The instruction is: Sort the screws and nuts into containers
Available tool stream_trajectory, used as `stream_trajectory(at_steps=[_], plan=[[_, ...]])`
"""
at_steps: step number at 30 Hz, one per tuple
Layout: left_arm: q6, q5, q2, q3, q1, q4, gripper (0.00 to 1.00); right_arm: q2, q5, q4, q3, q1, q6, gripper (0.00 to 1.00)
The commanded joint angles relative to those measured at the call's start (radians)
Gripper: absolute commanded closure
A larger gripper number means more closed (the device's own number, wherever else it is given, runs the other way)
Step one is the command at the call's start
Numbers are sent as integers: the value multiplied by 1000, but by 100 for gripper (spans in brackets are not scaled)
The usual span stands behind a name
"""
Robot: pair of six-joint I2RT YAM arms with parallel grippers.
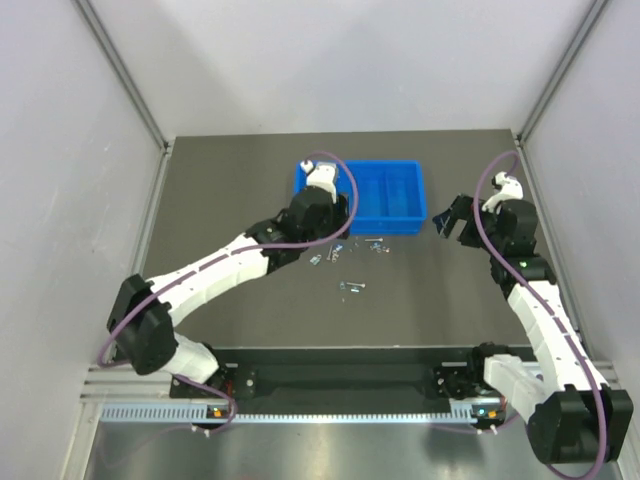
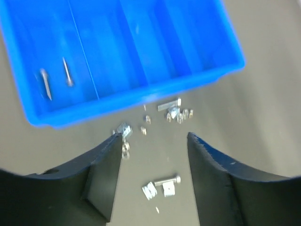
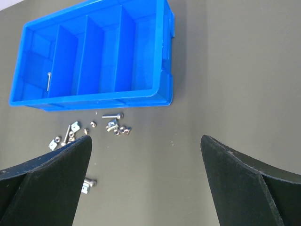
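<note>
My left gripper (image 2: 154,137) had its fingers spread apart, gripping nothing. Loose screws (image 2: 167,180) and nuts (image 2: 181,115) lay on the table (image 2: 263,117) between and just ahead of them. Beyond sat the blue tray (image 2: 141,96), two screws in its left compartment. My right gripper (image 3: 146,140) gaped wide, empty.

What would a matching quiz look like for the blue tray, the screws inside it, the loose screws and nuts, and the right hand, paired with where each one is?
1 blue tray
2 screws inside it
3 loose screws and nuts
4 right hand

A on the table, in front of the tray
B far middle of the table
C open, right of the tray
D end compartment

Pairs: 1-B, 2-D, 3-A, 4-C
</note>
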Motion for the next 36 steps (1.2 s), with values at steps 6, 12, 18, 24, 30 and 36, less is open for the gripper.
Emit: stream_trajectory(at_steps=[6,12,18,24,30,36], plan=[[-108,-65,93,-140,-7,17,51,-41,-2,18,-3,6,-6,0],[-108,-79,239,-83,-7,43,57,-35,7,12,-11,5,-8,0],[-114,-128,356,-40,-3,38,67,-33,16,6,-8,5,-11,0],[-111,-151,394,-26,-1,41,68,-23,21,7,-6,5,-11,0],[-113,-157,406,-35,9,38,71,-13,21,12,-6,6,-11,0],[-116,-131,432,-44,16,43,71,-7,22,12,-5,8,-11,0]])
